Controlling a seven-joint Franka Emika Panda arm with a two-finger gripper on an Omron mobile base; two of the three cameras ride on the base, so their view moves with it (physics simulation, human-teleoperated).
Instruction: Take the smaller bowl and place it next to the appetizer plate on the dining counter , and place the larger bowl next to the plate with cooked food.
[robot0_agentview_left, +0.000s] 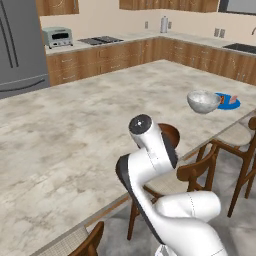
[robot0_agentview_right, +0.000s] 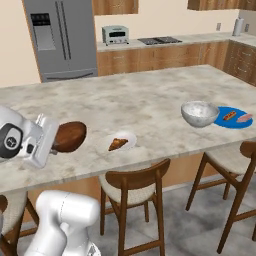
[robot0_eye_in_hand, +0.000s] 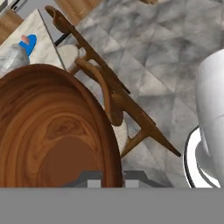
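Holding the smaller bowl (robot0_agentview_right: 69, 136) near the dining counter (robot0_agentview_right: 150, 107) edge.

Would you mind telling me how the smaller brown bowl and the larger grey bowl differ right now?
The smaller bowl is glossy reddish-brown; the larger bowl is mottled grey-white and wider. The smaller bowl is held tipped on its side in the shut gripper, near the white appetizer plate; the larger bowl sits upright on the dining counter, beside the blue plate with cooked food. Both are round and look empty.

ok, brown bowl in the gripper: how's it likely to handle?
Brown bowl looks rigid with a glossy finish, so probably slick. The gripper pinches only its rim, bowl tipped on edge, so it may swing or slip. Being small, it's likely light.
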